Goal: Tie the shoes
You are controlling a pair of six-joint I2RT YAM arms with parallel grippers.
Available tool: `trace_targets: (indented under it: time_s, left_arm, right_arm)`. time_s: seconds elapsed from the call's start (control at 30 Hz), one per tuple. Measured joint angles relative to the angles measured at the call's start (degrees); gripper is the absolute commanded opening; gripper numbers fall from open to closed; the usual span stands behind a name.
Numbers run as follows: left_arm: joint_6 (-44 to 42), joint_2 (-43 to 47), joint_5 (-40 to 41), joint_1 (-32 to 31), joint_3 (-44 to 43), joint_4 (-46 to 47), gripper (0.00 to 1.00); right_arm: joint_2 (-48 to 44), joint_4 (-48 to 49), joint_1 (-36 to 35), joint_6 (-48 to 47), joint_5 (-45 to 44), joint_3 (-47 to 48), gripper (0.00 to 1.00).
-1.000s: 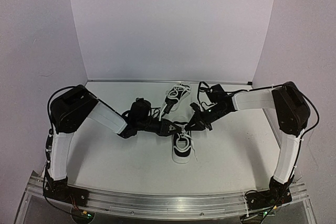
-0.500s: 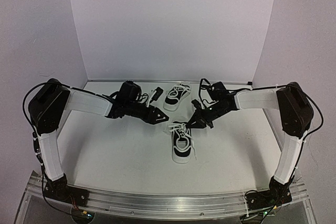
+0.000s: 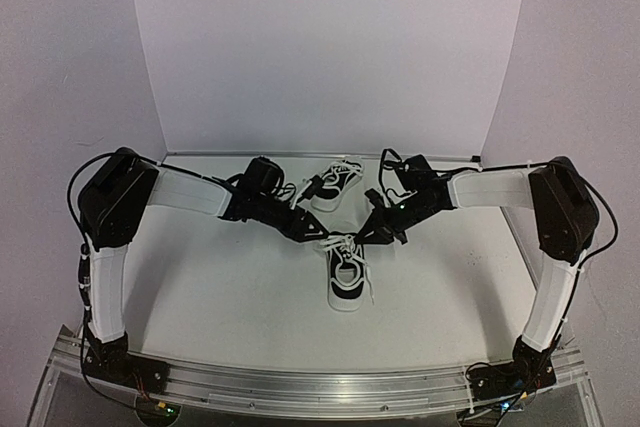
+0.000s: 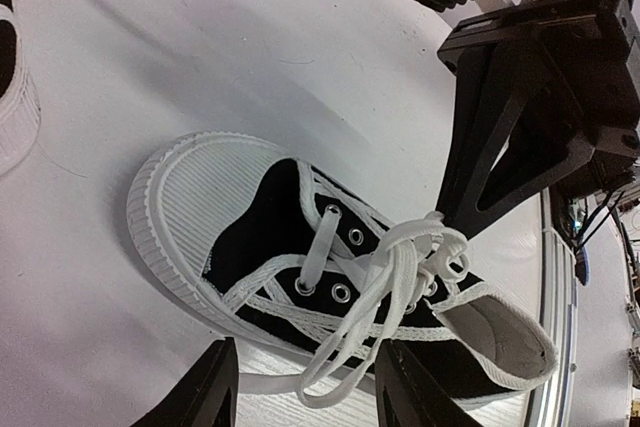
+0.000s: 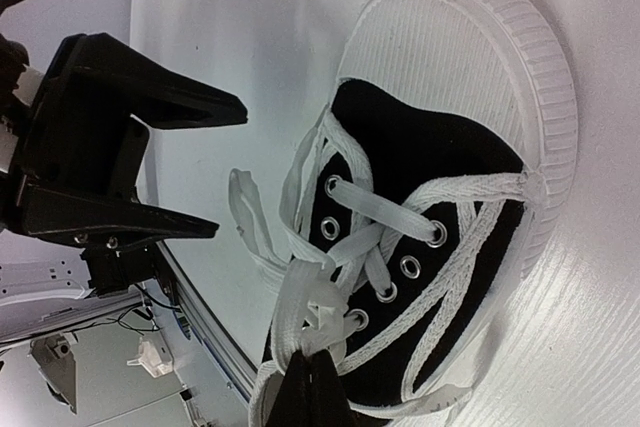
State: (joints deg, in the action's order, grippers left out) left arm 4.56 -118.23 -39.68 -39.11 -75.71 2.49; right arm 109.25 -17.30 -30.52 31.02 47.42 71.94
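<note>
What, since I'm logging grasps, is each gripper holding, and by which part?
The right gripper pinches the near shoe's white laces where they bunch by the top eyelets. The left gripper is open and holds nothing.

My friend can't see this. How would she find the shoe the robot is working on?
Look on the white table. Of the pair there, pick the nearer shoe, not the far shoe. Only its laces are pinched by the right gripper.
</note>
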Motion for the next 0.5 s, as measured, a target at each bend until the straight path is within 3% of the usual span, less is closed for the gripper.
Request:
trace_targets:
  time_s: [0.5]
  left_arm:
    - [-2.8,-5.05,-6.73,-0.87,-6.07,-0.07,0.41]
  right_arm:
    - [-0.31,-0.62,-0.07,-1.41,0.7,0.02,0.0]
